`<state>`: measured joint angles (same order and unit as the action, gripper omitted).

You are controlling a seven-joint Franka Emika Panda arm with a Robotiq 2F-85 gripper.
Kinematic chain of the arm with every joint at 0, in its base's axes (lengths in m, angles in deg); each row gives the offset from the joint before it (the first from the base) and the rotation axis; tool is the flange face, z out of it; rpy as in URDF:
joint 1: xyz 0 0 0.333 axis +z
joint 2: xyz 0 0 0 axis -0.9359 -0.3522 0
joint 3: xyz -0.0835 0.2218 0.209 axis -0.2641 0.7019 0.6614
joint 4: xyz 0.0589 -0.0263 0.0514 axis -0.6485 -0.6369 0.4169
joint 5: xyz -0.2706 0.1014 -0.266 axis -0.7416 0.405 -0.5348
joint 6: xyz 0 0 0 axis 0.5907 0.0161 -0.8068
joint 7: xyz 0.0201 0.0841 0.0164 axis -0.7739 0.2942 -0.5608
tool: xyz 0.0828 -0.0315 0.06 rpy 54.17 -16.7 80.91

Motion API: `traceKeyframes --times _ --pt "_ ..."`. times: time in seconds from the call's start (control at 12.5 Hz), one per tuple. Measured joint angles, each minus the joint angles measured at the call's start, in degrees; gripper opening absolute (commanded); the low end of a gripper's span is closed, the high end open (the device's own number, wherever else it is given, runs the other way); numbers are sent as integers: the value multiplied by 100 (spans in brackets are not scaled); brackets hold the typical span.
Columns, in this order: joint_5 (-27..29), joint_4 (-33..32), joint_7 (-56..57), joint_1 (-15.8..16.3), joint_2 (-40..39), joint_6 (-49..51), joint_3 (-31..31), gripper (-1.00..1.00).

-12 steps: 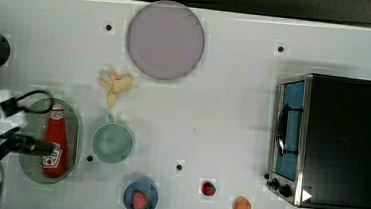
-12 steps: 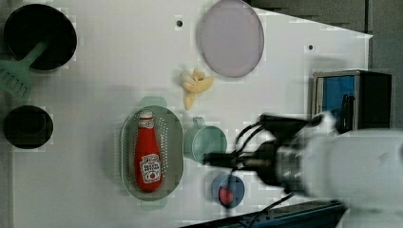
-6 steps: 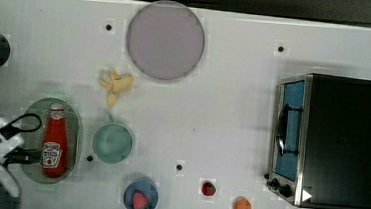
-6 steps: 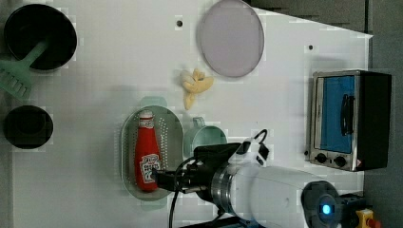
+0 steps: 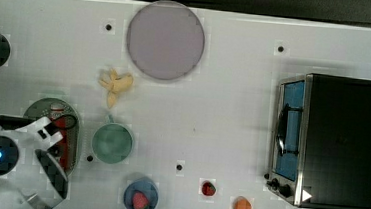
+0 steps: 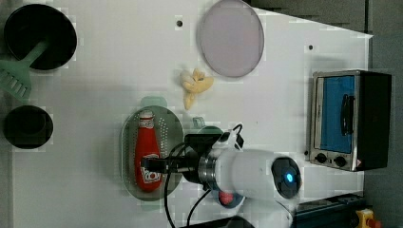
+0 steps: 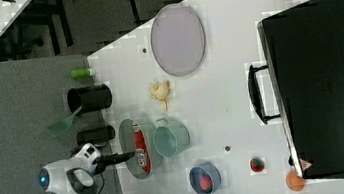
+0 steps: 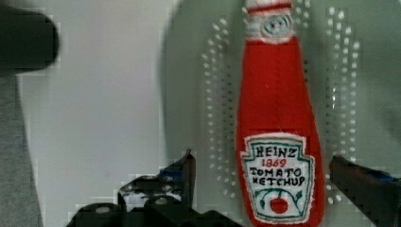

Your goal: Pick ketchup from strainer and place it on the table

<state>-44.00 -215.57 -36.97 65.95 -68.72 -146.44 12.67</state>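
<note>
I see the fingers [image 8: 262, 182] spread wide, grasping nothing | ketchup [image 8: 279, 127] lies flat in the strainer [image 6: 168, 137], its label end between both fingers | looks like soft, light stitched fabric | I'd pinch the wide label body.

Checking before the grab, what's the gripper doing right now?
Gripper: open, fingers either side of the ketchup bottle in the strainer, holding nothing.

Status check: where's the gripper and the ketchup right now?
Gripper open, fingers either side of the ketchup, no grip yet. Ketchup lying flat in the strainer. Mug beside the strainer, not blocking.
</note>
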Motion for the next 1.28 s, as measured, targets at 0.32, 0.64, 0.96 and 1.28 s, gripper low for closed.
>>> traceKeyframes --times 0.32,0.64,0.96,1.28 --pt "-63 -34 -1 -66 -737 -470 -179 100" --pt "-78 11 -12 172 -1112 -694 -448 100" --pt "-58 34 -18 540 -1126 -795 -890 20" --pt "-118 45 -23 609 -1056 -778 -876 18"
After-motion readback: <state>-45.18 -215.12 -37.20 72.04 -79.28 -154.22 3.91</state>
